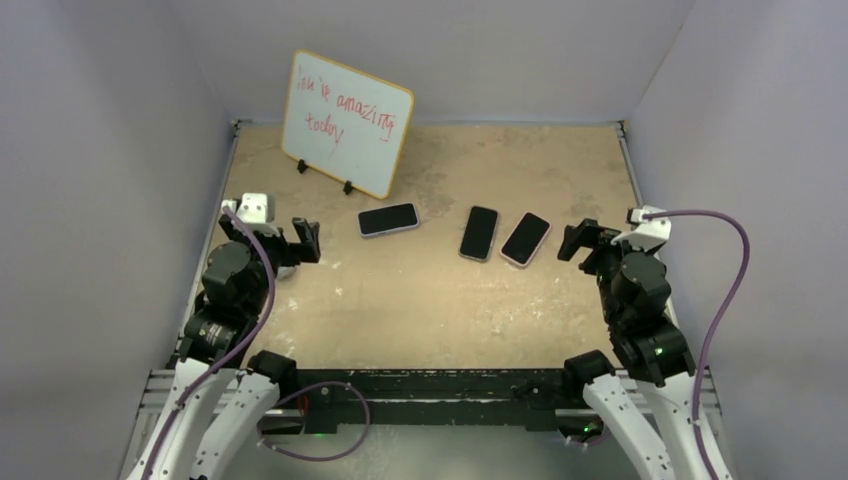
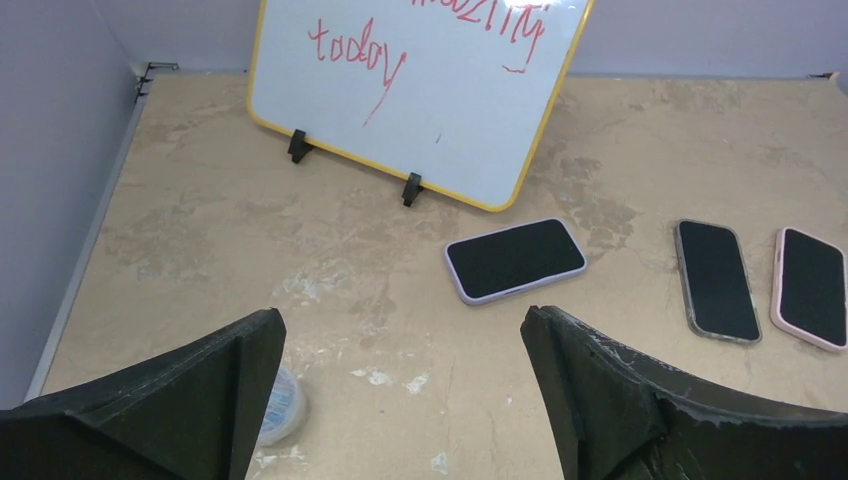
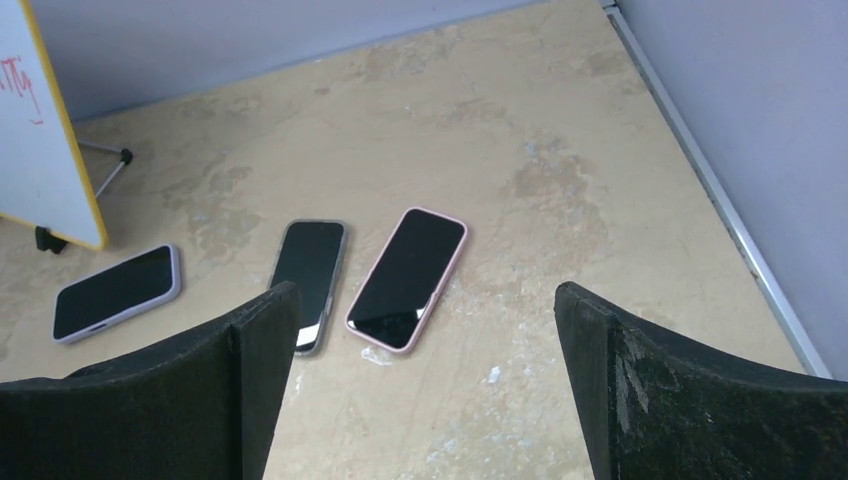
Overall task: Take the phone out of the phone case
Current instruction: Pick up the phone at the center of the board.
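Observation:
Three phones lie screen-up on the tan table. One in a lavender case (image 1: 388,219) (image 2: 515,259) (image 3: 117,292) lies left of centre. One in a grey case (image 1: 479,232) (image 2: 717,279) (image 3: 308,283) and one in a pink case (image 1: 526,239) (image 2: 812,287) (image 3: 408,278) lie side by side right of centre. My left gripper (image 1: 300,243) (image 2: 400,400) is open and empty at the left, well short of the lavender phone. My right gripper (image 1: 578,243) (image 3: 428,400) is open and empty, just right of the pink phone.
A yellow-framed whiteboard (image 1: 345,122) (image 2: 415,85) with red writing stands on black feet at the back left. A small roll of tape (image 2: 278,405) lies under my left gripper. Grey walls enclose the table on three sides.

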`<state>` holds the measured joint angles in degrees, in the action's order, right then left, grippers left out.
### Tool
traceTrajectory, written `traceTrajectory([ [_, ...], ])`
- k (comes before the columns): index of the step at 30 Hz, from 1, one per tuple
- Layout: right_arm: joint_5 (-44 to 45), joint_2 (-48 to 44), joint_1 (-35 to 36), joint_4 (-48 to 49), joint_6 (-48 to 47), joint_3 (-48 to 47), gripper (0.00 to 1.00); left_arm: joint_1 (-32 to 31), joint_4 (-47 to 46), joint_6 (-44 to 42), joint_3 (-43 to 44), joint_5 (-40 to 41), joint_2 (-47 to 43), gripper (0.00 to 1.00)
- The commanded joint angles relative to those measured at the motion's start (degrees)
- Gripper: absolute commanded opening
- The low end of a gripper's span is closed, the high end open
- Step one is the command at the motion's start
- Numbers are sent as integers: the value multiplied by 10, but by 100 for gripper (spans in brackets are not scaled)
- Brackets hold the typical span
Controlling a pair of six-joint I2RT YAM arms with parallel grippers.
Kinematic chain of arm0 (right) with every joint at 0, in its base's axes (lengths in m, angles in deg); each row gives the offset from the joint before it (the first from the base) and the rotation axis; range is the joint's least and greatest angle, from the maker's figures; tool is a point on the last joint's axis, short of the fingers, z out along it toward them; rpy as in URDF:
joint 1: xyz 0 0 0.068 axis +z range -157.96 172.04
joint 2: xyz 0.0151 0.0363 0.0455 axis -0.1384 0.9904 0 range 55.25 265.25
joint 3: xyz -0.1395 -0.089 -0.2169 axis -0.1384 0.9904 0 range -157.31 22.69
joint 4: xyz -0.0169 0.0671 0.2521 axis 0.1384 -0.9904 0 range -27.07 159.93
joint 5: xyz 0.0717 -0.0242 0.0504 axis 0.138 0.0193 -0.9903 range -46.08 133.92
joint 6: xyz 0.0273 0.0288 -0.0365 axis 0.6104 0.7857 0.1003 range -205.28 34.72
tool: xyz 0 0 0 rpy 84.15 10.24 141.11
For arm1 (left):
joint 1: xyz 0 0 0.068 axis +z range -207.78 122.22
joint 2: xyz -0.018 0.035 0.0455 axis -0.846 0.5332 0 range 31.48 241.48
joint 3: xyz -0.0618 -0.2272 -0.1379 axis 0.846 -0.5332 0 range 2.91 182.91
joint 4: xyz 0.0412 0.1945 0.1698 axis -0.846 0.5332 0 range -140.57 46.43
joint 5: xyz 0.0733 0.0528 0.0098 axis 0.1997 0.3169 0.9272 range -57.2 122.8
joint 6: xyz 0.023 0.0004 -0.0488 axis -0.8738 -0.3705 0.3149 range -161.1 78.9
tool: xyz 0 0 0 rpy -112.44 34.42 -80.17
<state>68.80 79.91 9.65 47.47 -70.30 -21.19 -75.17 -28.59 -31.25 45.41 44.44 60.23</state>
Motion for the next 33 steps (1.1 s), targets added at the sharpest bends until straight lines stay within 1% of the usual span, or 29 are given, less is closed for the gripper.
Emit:
traceTrajectory([
  [1,-27,4,2,1,37,6,99,-2,-7,-7,2,-29,8,100],
  [4,-48,34,2,-6,55,-5,99,-2,-7,-5,1,-40,4,100],
  [9,-86,103,2,-56,95,-31,99,-2,-4,1,0,-65,-1,100],
  [13,-51,134,3,-89,141,-31,99,-2,0,10,-6,-107,-6,100],
  [17,-71,155,3,-85,140,-16,99,-4,6,11,-11,-114,-15,100],
  [18,-52,166,2,-81,138,-11,99,-6,8,11,-11,-114,-17,100],
  [19,-30,181,3,-81,129,-11,99,-6,9,11,-11,-114,-20,100],
  [23,-2,261,2,-98,130,-20,99,-11,6,11,-14,-132,-27,100],
  [27,30,327,5,-76,146,-22,99,-17,2,9,-17,-135,-31,100],
  [30,33,355,12,-30,161,-13,99,-20,1,7,-18,-134,-31,100],
  [33,29,407,17,11,179,-14,99,-22,0,5,-18,-133,-31,100],
])
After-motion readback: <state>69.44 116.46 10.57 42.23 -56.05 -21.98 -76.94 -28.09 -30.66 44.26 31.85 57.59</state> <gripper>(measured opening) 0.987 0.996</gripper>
